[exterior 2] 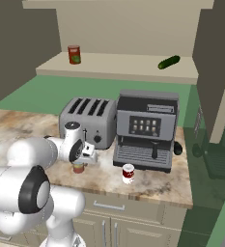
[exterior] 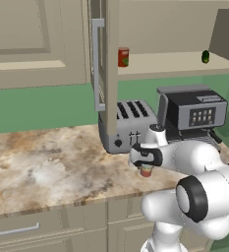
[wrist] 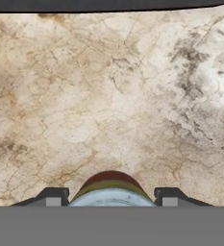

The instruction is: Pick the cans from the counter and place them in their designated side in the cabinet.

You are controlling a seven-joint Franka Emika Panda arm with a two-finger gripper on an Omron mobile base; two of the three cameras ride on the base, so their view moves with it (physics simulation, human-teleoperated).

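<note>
The silvery-topped can with yellow and red bands (exterior: 145, 172) (exterior 2: 78, 168) (wrist: 111, 188) stands on the marbled counter (exterior: 47, 162) (exterior 2: 17, 128) (wrist: 108, 96) in front of the toaster. My gripper (exterior: 145, 166) (exterior 2: 80, 163) (wrist: 111, 199) points down over it, a fingertip (wrist: 53, 197) pressed close on each side, shut on the can. The dark red and white can (exterior 2: 128, 173) stands to its right, before the coffee machine. The cabinet door (exterior: 111, 59) with its grey bar handle (exterior: 96, 64) is swung open, showing the pale shelf (exterior: 160, 64) (exterior 2: 119, 65).
A taller red can (exterior: 123, 57) (exterior 2: 74, 54) and a small green object (exterior: 205, 56) (exterior 2: 169, 61) rest on the shelf. Behind the gripper are a grey toaster (exterior: 128, 123) (exterior 2: 87, 120) and a coffee machine (exterior: 197, 113) (exterior 2: 145, 130). Open counter lies to the left.
</note>
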